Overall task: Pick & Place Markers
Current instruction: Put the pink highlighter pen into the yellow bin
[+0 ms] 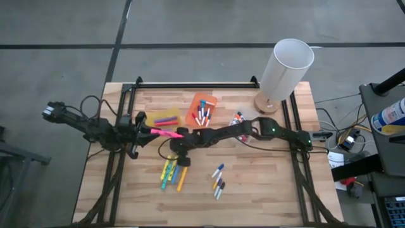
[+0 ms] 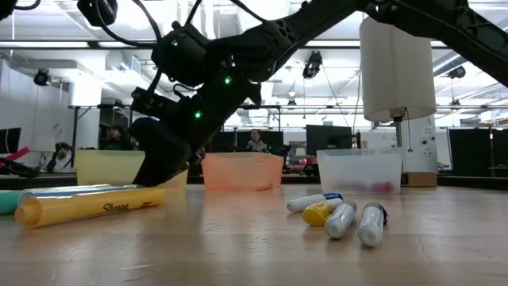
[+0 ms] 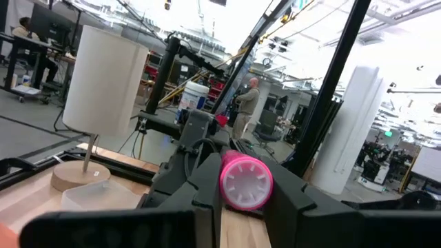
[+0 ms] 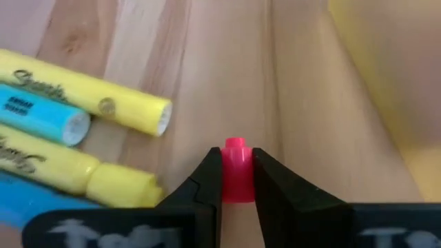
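Pink marker [image 1: 166,132] – clamped at one end above the table [image 1: 266,183]
One end is gripped by the left gripper [image 3: 244,200], the other is free – yellow bin [image 1: 166,118] just beside.

the light wooden plank table [image 1: 266,183] stands on a grey concrete floor [image 1: 190,25] crossed by dark seam lines. a tall white cylindrical lamp shade [image 1: 286,68] on a round wooden base [image 1: 267,101] sits at the table's far right corner. beyond the table the room is a large open workshop with rows of bright white ceiling lights [image 2: 317,48], dark monitors [image 2: 329,137] on distant desks and a thick white pillar [image 3: 355,131]. a person [image 3: 247,107] stands far back among what seem to be equipment racks; another sits at a desk [image 3: 27,34].
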Controlling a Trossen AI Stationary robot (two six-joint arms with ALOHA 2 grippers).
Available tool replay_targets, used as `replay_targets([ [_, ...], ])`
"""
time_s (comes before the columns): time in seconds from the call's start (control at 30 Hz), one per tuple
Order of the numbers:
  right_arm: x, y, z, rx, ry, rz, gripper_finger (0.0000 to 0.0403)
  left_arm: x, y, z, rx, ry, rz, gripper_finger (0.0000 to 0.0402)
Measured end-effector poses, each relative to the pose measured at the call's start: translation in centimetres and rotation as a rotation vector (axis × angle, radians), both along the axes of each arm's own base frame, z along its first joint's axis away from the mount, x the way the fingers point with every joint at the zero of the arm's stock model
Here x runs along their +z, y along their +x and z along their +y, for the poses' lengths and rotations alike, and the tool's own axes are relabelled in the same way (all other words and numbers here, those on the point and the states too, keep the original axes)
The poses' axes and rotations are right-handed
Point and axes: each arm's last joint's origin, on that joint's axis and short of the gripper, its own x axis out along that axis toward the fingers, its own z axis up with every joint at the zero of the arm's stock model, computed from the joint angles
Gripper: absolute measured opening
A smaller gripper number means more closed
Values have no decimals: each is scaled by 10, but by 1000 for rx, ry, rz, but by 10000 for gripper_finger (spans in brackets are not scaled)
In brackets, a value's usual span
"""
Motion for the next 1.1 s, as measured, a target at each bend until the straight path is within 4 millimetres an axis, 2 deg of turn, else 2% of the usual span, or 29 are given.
replay_targets([
  [0.27,27,-23,36,45,15,170,49,0,-2,1,-7,1,0,69],
  [0.47,29,-51,66,76,-35,400,49,0,-2,1,-7,1,0,69],
  [0.63,30,-67,92,201,-107,498,49,0,-2,1,-8,1,0,69],
  [0.83,32,-77,103,317,-169,554,51,-1,-1,0,-7,3,6,69],
  [1.1,30,-81,103,479,-272,582,152,-1,0,0,-12,-11,9,69],
])
